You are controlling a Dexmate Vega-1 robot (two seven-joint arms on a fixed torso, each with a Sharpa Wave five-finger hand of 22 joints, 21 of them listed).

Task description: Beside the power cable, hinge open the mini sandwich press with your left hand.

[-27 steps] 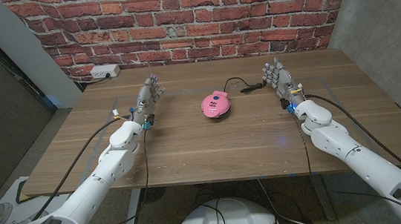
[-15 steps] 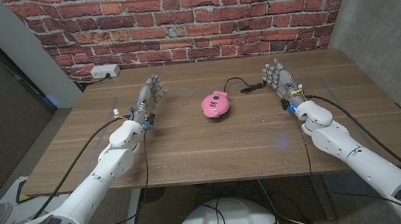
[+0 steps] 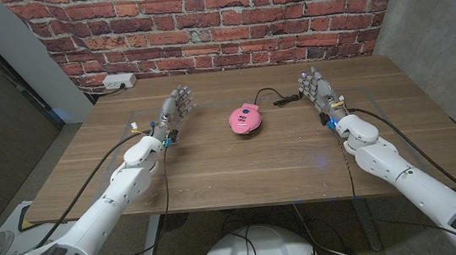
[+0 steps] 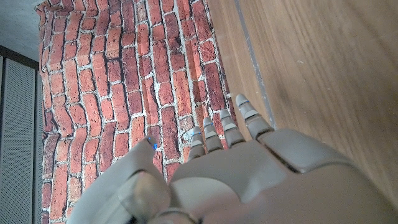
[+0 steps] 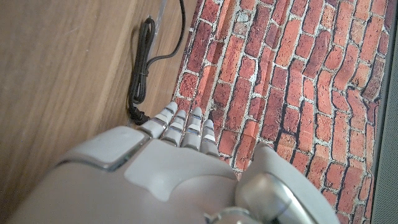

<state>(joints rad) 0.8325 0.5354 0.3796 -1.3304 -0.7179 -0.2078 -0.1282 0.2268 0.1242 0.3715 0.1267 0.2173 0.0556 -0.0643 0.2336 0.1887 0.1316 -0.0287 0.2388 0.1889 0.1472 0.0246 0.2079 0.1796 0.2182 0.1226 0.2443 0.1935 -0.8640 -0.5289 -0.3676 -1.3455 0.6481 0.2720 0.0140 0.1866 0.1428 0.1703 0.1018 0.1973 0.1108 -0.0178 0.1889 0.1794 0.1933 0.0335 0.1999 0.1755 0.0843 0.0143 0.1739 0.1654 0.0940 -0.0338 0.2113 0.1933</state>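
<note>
The pink sandwich press (image 3: 245, 118) sits closed on the wooden worktop (image 3: 240, 164), near the middle and toward the far side. It is round, with a small dark mark on its lid that is too small to read. From its far side a black power cable (image 3: 275, 99) loops away toward the brick wall (image 3: 200, 20) and ends in a bundled length, which the right wrist view shows lying on the wood near the worktop's far edge (image 5: 140, 74).

The left hand (image 3: 172, 113) stands to the left of the press, apart from it, with bare wood between them. Its fingers (image 3: 181, 100) are straight and slightly spread, pointing toward the wall, and it holds nothing. In the left wrist view the palm of this hand (image 4: 249, 180) shows with the fingers reaching toward the bricks and the worktop's edge alongside.

The right hand (image 3: 317, 90) stands on the other side of the press, also apart from it, just beside the bundled end of the cable. Its fingers are likewise extended and empty. The right wrist view shows its fingertips (image 5: 180, 124) close to the cable bundle, though whether they touch it cannot be told.

A white socket strip (image 3: 120, 81) lies at the worktop's far left corner against the wall. No readable writing shows on any of these things.
</note>
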